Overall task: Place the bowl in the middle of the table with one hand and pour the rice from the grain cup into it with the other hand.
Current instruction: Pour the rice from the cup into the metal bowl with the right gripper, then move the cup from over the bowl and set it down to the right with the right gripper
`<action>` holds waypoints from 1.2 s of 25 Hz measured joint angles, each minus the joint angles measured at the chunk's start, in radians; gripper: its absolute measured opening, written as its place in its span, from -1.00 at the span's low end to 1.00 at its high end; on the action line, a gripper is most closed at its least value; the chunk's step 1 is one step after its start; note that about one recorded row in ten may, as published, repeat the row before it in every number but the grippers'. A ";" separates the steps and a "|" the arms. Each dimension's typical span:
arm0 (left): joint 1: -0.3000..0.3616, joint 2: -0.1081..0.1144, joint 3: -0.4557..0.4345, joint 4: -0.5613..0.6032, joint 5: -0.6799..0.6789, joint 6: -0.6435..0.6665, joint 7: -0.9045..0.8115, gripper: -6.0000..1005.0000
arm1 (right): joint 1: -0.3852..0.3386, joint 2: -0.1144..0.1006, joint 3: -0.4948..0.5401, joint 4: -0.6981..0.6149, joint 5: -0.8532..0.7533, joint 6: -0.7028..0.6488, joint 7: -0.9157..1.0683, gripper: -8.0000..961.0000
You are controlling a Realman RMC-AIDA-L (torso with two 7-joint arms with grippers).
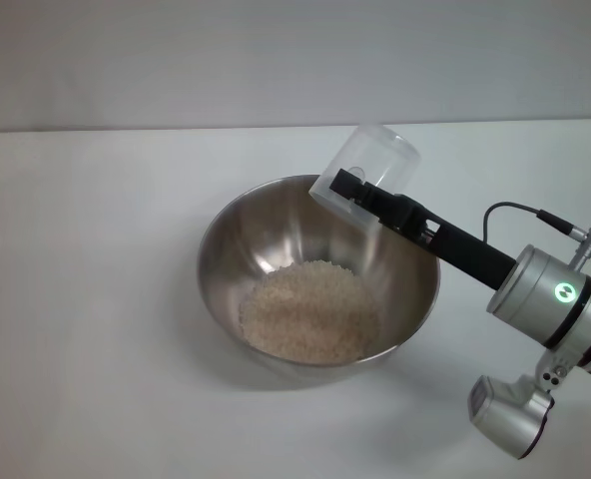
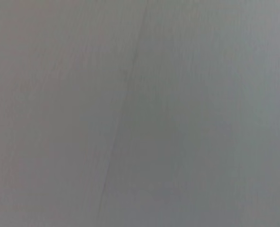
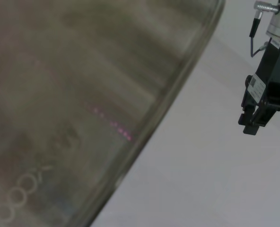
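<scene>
**A:** Where is the rice (image 1: pixel 310 311) at this moment?

**B:** It lies as a loose cream pile at the bottom of the bowl (image 1: pixel 236 244), slightly toward the near wall. The steel bowl stands upright on the table (image 1: pixel 86 299), roughly in the middle of the white top as the head view shows it.

**A:** And the grain cup (image 1: pixel 375 165)?

**B:** It is held in the air over the bowl's far right rim, tipped right over so that its mouth faces down and toward the bowl's inside, its base pointing up and away. It looks clear all the way through; I see no grains in it. In the right wrist view the cup's (image 3: pixel 83 104) translucent wall fills most of the picture, with printed measuring marks showing near one corner.

**A:** What is holding it?

**B:** The right gripper (image 1: pixel 355 195). Its black fingers are clamped on the cup's wall near the rim, and the arm runs back from there to the lower right of the head view, above the table.

**A:** The left gripper (image 3: pixel 254 118)?

**B:** It does not show in the head view. The right wrist view catches it farther off, hanging above the bare table, well apart from the cup, with its dark fingers drawn close together and nothing between them. The left wrist view shows only a flat grey surface with a faint line across it.
</scene>
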 joint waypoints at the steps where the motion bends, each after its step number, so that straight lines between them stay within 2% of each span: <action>1: 0.000 0.000 0.000 0.000 0.000 0.001 0.000 -0.41 | -0.001 0.000 0.000 0.001 0.000 0.000 -0.008 -0.95; 8: 0.000 0.000 0.000 0.000 0.000 0.009 0.000 -0.41 | -0.010 0.001 0.015 0.019 0.004 -0.001 -0.017 -0.95; 11: -0.001 0.000 0.001 0.000 0.000 0.011 0.000 -0.41 | -0.030 0.001 0.067 0.070 0.009 -0.004 0.056 -0.95; 12: -0.001 0.000 0.001 0.000 0.000 0.011 0.000 -0.41 | -0.041 0.000 0.099 0.094 0.009 -0.005 0.100 -0.95; 13: 0.001 0.000 0.002 0.000 0.000 0.015 0.000 -0.41 | -0.069 0.000 0.175 0.149 0.009 -0.018 0.216 -0.95; 14: 0.003 0.000 0.003 0.000 0.000 0.017 0.000 -0.41 | -0.069 0.000 0.175 0.149 0.009 -0.018 0.216 -0.95; 17: 0.005 0.000 0.003 0.001 0.001 0.018 0.000 -0.41 | -0.127 0.003 0.282 0.235 0.010 -0.062 0.440 -0.95; 18: 0.006 0.000 0.003 0.001 0.001 0.018 0.000 -0.41 | -0.178 0.005 0.343 0.297 0.010 -0.095 0.584 -0.95; 19: 0.006 0.000 0.003 0.001 0.001 0.018 0.000 -0.41 | -0.178 0.005 0.343 0.297 0.010 -0.095 0.584 -0.95; 21: 0.007 0.000 0.003 0.001 0.001 0.019 0.000 -0.41 | -0.226 0.006 0.390 0.348 0.011 -0.111 0.705 -0.95; 23: 0.008 0.003 -0.002 0.004 0.001 0.021 0.000 -0.41 | -0.308 0.007 0.454 0.417 0.017 -0.120 0.921 -0.95; 24: 0.008 0.003 -0.002 0.004 0.001 0.021 0.000 -0.41 | -0.308 0.007 0.454 0.417 0.017 -0.120 0.921 -0.95; 26: 0.008 0.004 -0.003 0.006 0.001 0.021 0.000 -0.41 | -0.354 0.008 0.476 0.451 0.046 -0.124 1.048 -0.95; 28: 0.007 0.004 -0.003 0.009 0.003 0.036 0.007 -0.41 | -0.401 0.008 0.472 0.488 0.154 -0.127 1.177 -0.95; 30: 0.007 0.004 -0.003 0.011 0.003 0.044 0.010 -0.41 | -0.414 0.008 0.471 0.497 0.192 -0.124 1.212 -0.95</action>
